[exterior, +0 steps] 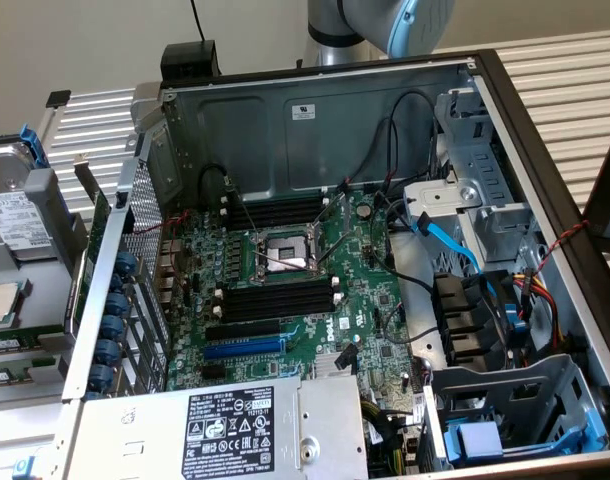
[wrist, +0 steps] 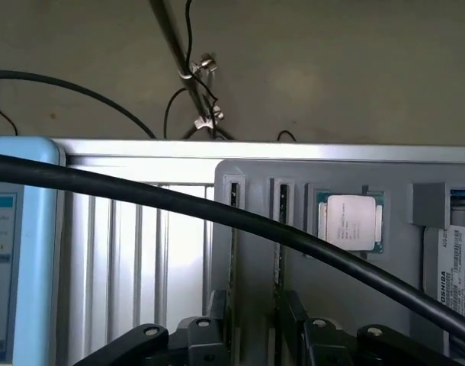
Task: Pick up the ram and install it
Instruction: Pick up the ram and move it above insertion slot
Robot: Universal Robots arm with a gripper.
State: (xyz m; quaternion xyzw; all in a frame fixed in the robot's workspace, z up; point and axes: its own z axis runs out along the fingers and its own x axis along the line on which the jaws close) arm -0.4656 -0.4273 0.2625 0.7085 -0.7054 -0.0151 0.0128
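Two ram sticks stand on edge in narrow slots of a grey holder tray (wrist: 255,252): one ram (wrist: 234,221) and a second ram (wrist: 281,221) beside it. My gripper (wrist: 253,324) hovers over the near end of these slots, open, with one black finger (wrist: 217,309) by the first stick and the other beside the second. Nothing is held. In the exterior view the open computer case shows the motherboard (exterior: 285,290) with long black memory slots (exterior: 280,300) below the CPU socket (exterior: 280,250). Green board edges (exterior: 10,345) lie in the tray at that view's left.
A loose CPU (wrist: 351,221) and a hard drive (wrist: 453,274) sit in the same tray. A thick black cable (wrist: 217,213) crosses in front of the wrist camera. Inside the case are a blue slot (exterior: 243,348), the power supply (exterior: 235,430) and cable bundles (exterior: 455,250). The arm's joint (exterior: 385,25) is behind the case.
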